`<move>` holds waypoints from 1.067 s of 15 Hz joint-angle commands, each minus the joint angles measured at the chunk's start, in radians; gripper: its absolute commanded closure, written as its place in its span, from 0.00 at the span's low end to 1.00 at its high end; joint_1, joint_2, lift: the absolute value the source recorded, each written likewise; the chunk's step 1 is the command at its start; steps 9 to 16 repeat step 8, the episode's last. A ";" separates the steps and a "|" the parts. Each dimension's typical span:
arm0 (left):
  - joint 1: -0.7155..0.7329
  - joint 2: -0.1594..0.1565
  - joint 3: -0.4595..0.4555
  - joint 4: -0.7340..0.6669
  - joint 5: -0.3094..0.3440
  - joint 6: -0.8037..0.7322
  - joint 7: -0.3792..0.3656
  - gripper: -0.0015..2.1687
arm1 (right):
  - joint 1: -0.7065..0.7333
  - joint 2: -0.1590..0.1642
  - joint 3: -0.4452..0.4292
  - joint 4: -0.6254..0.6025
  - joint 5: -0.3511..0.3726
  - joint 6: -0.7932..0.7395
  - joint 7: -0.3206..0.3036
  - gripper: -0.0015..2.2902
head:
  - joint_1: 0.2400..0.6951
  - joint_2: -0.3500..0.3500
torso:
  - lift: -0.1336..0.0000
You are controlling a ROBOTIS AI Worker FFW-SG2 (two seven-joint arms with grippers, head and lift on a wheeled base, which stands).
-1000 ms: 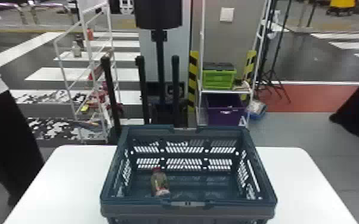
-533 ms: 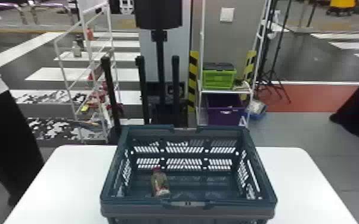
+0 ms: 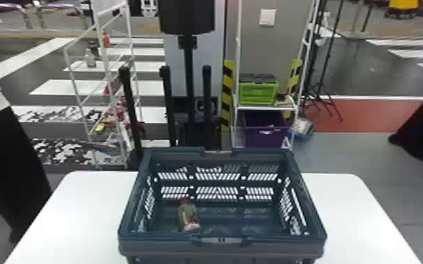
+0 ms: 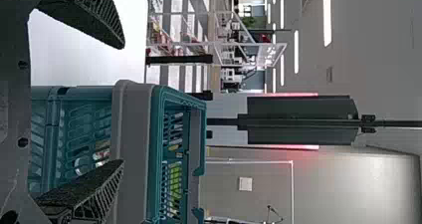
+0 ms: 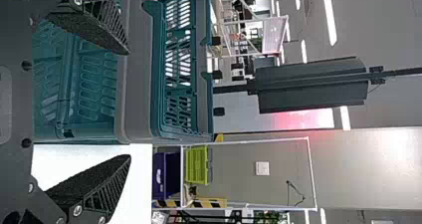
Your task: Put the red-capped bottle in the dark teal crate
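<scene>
Your left claw (image 4: 123,103): spread, empty, facing crate's near side. Red-capped bottle (image 3: 188,215): inside crate, at about 8 o'clock from its centre; upright or lying, can't tell. Dark teal crate (image 3: 274,248): on white surface (image 3: 351,217), 12 o'clock from you. Your right claw (image 5: 129,104): spread too, nothing held. Placing looks done; next, keep both clear, leave bottle alone.

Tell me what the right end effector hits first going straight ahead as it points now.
Most likely the crate, on its near side toward the right end, though depth and exact height are hard to judge.
</scene>
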 commanded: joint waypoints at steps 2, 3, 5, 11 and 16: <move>-0.002 0.000 -0.001 -0.001 0.002 0.000 -0.005 0.03 | 0.000 0.002 0.004 -0.001 0.001 0.001 0.000 0.06 | 0.57 0.50 | 1.00; -0.002 0.000 -0.002 0.000 0.003 0.000 -0.007 0.03 | 0.000 0.002 0.004 -0.001 0.001 0.001 0.000 0.06 | 0.57 0.50 | 1.00; -0.002 0.001 -0.001 -0.001 0.005 0.000 -0.007 0.03 | 0.000 0.002 0.004 -0.001 0.001 0.001 0.000 0.06 | 0.57 0.50 | 1.00; -0.003 0.001 -0.001 -0.003 0.005 0.000 -0.010 0.03 | -0.001 0.002 0.005 0.001 0.003 0.001 -0.001 0.06 | 0.57 0.50 | 1.00; -0.003 0.001 -0.001 -0.003 0.005 0.000 -0.010 0.03 | -0.001 0.002 0.005 0.001 0.003 0.001 -0.001 0.06 | 0.57 0.50 | 1.00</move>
